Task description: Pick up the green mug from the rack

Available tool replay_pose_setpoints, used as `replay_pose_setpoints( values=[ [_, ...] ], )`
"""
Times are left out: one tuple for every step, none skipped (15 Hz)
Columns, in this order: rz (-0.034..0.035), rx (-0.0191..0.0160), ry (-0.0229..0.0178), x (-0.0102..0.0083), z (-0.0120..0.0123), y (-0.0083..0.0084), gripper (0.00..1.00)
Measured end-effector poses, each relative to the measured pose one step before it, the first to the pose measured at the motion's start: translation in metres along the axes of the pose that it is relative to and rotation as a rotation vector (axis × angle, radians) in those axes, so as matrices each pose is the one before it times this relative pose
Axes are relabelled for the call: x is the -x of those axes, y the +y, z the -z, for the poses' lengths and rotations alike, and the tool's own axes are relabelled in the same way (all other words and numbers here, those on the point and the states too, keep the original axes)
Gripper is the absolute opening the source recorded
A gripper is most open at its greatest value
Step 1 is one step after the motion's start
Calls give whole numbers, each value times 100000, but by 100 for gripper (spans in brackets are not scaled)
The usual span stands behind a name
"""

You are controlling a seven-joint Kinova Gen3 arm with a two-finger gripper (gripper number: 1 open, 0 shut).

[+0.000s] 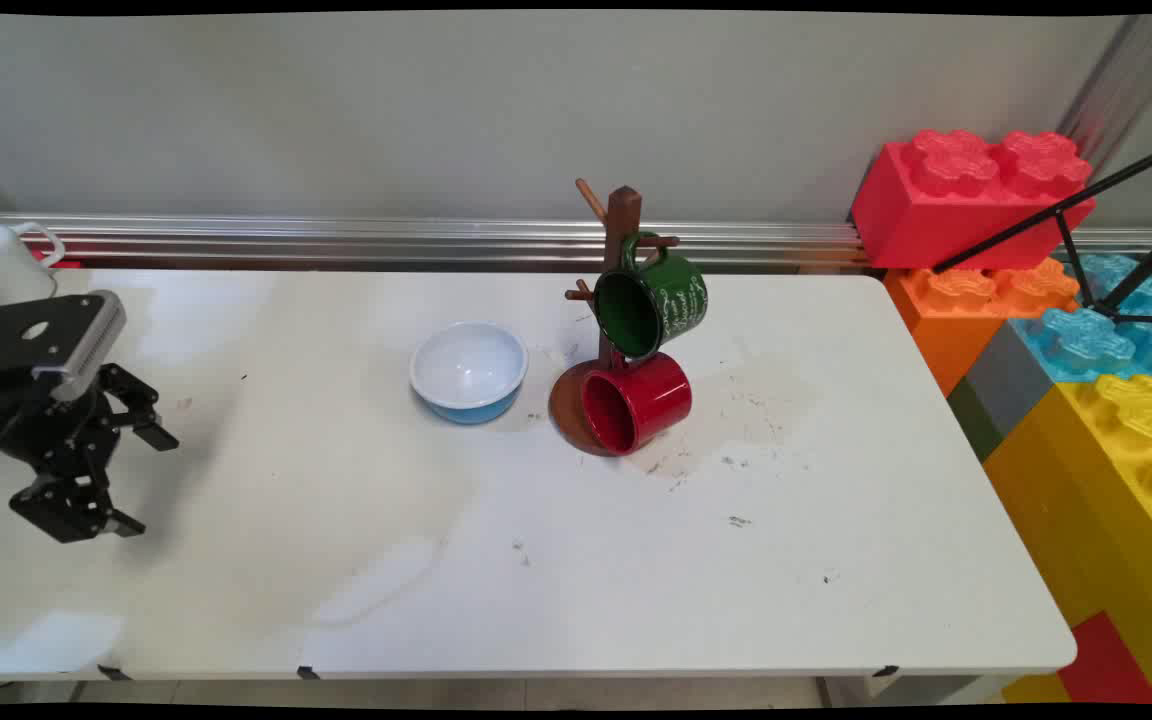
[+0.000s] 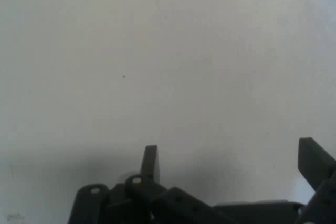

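Observation:
My gripper [image 1: 148, 482] hangs open over the table's left side with nothing between its fingers. The hand view shows the gripper [image 2: 231, 161] above bare white tabletop [image 2: 173, 61], holding nothing. Far to its right stands a white bowl [image 1: 468, 370] with a blue outside. To the right of the bowl is a brown wooden mug tree [image 1: 620, 240] on a round base. A green mug [image 1: 652, 301] hangs from one of its pegs. Below it a red mug [image 1: 635, 402] hangs from a lower peg, mouth toward the camera.
A white mug [image 1: 4, 262] sits at the far left behind the arm. Large toy bricks, red [image 1: 966, 195], orange [image 1: 976, 300], blue [image 1: 1116, 330] and yellow [image 1: 1116, 470], are stacked off the table's right edge. A black tripod leg [image 1: 1066, 210] crosses them. A metal rail [image 1: 386, 240] runs along the wall.

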Motion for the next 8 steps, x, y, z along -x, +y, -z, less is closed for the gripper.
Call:
replay_pose_setpoints(
  values=[
    [1362, -237, 388, -93, -22, -54, 100],
    [2098, -297, 1553, -321, -1, -88, 100],
    [2074, -261, 2447, -575, 22, -135, 100],
    [2106, -77, 3156, -668, 104, -109, 100],
    [1389, -111, 2354, -517, 124, -49, 100],
    [2086, -356, 4044, -884, 305, -20, 100],
    [1703, -607, 4284, -998, 381, 21, 100],
    [2099, -1109, 5783, -1299, 594, 75, 100]
  ],
)
